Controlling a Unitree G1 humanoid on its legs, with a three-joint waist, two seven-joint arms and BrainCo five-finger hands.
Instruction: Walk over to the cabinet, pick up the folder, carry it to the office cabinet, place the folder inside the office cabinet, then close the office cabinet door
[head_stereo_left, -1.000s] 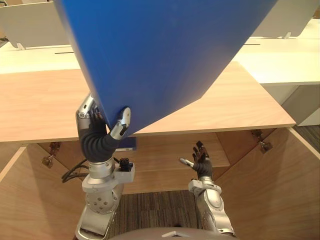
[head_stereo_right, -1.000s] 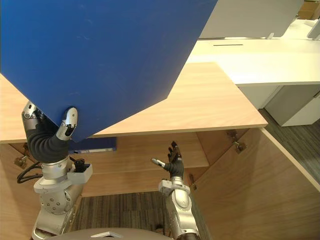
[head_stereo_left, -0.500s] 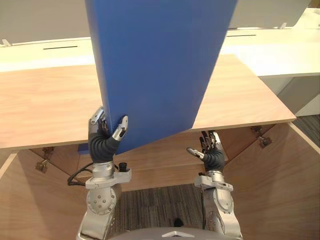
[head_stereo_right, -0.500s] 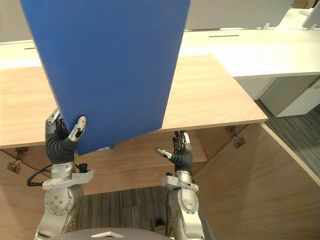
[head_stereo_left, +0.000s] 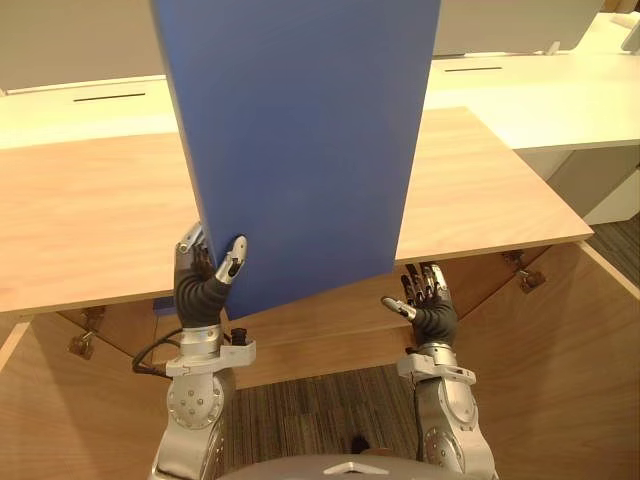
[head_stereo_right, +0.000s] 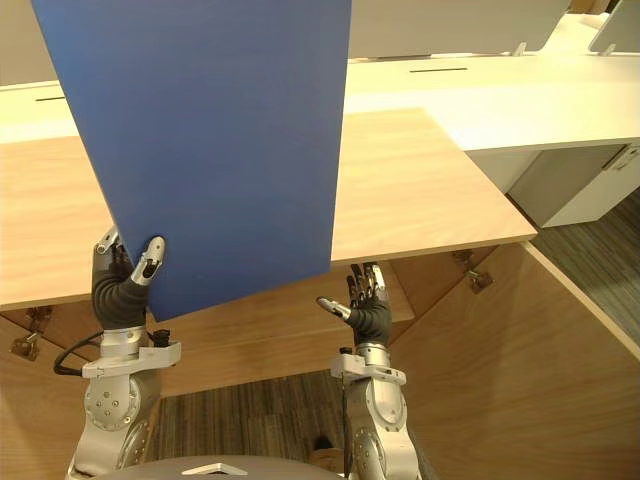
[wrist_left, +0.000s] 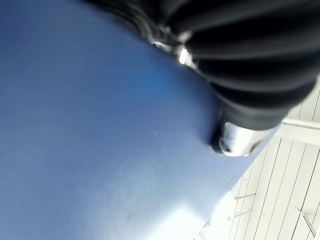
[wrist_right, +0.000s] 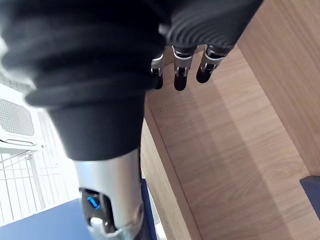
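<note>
Blue folder (head_stereo_left: 300, 150) is clamped in the left hand (head_stereo_left: 205, 275). The grip is at its lower near corner, thumb (head_stereo_left: 234, 255) on the face toward the camera and fingers behind it. The left forearm stands about vertical under that corner, wrist cover up. In the left wrist view, one silver finger presses flat on the blue face (wrist_left: 100, 125).

Folder orientation:
- The long axis runs straight up from the left hand.
- The broad face is toward the head and the top edge is out of view.
- The bottom edge rises slightly away from the hand, so there is a small tilt.
- It hangs in air above and in front of the cabinet (head_stereo_left: 90, 220) top, resting on nothing.

Right hand (head_stereo_left: 428, 305) is raised on a vertical forearm, palm toward the folder side, fingers (wrist_right: 179, 70) straight and spread, holding nothing. It sits beside and just below the folder's far lower corner, not touching it.

The wood cabinet is open straight ahead of both hands:
- Right door (head_stereo_left: 570, 380) is swung out beside the right hand and left door (head_stereo_left: 40, 400) beside the left.
- A hinge (head_stereo_left: 527, 278) is visible past the right hand.
- Shelf (head_stereo_left: 320, 320) runs between the two hands.
- A blue sliver (head_stereo_left: 162, 300) shows inside, just outboard of the left hand and mostly hidden under the top. Can't tell what it is.
</note>
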